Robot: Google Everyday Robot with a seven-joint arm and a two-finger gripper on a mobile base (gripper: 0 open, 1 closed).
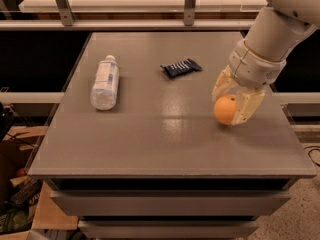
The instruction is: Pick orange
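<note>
The orange (225, 110) is round and bright and sits low over the grey table (165, 134) at its right side. My gripper (228, 108) comes down from the upper right on a white arm. Its cream fingers (248, 105) stand on both sides of the orange and press against it. The fruit's underside is at or just above the tabletop; I cannot tell which.
A clear plastic bottle (105, 82) lies on its side at the table's left. A dark snack packet (180, 67) lies at the back middle. A metal rail (125, 24) runs behind the table. Boxes and clutter (20, 194) lie on the floor at the left.
</note>
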